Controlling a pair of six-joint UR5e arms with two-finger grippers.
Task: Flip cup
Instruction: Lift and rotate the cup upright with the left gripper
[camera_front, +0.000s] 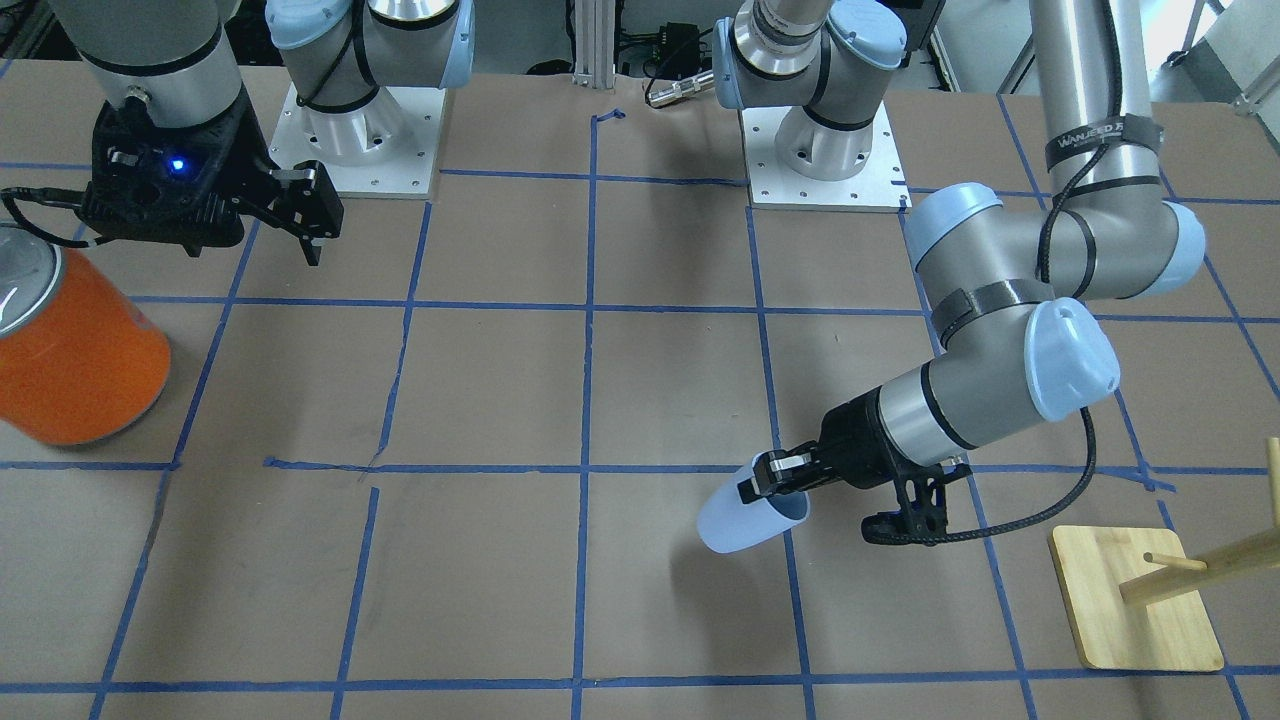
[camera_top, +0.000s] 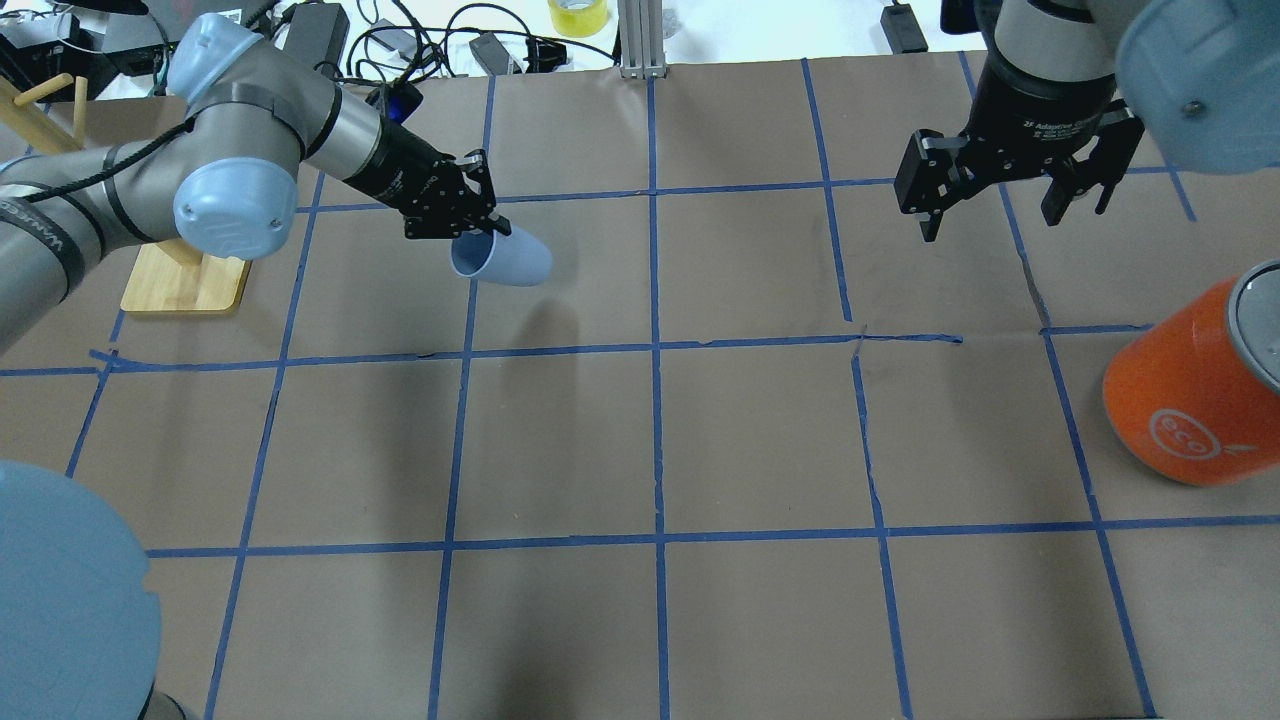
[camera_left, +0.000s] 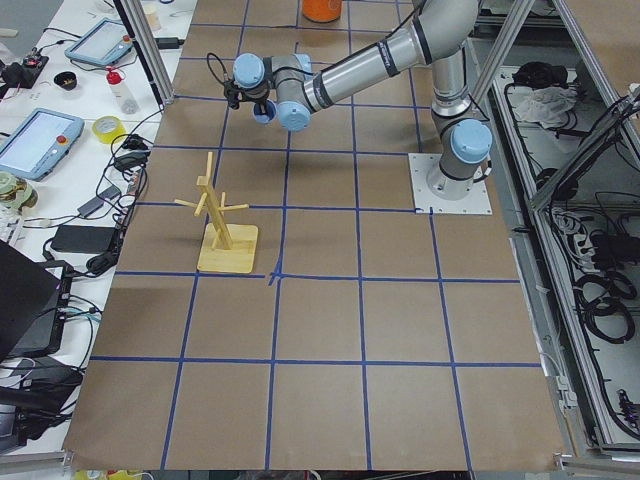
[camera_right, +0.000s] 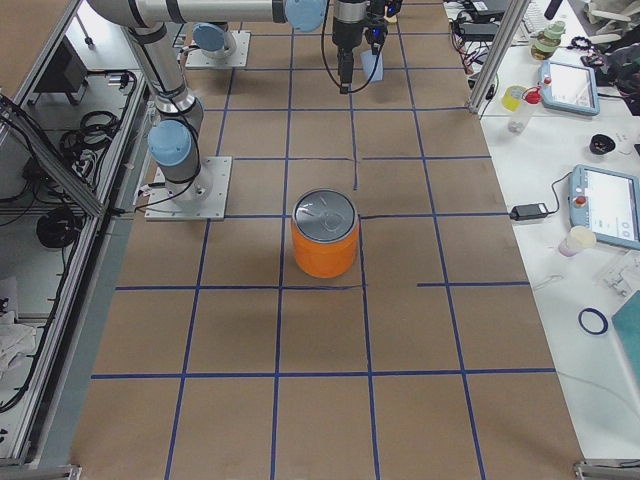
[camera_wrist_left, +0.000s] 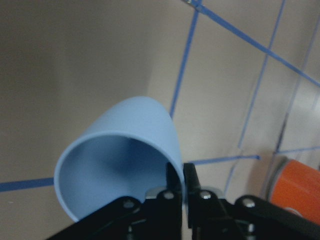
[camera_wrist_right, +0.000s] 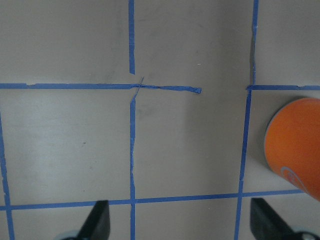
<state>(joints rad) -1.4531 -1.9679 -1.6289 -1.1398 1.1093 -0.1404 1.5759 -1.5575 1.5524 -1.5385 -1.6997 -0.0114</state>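
Cup in left claw, brown table, blue tape grid

We're reading "eco" on the orange can, "2F Adaptive" on the right gripper, and "WANJEED" on the strap around the left arm.

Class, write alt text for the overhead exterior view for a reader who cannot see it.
The left gripper pinches the rim of a pale blue cup, holding it on its side above the brown table with blue tape lines. The right gripper hangs open and empty on the right, near an orange can.
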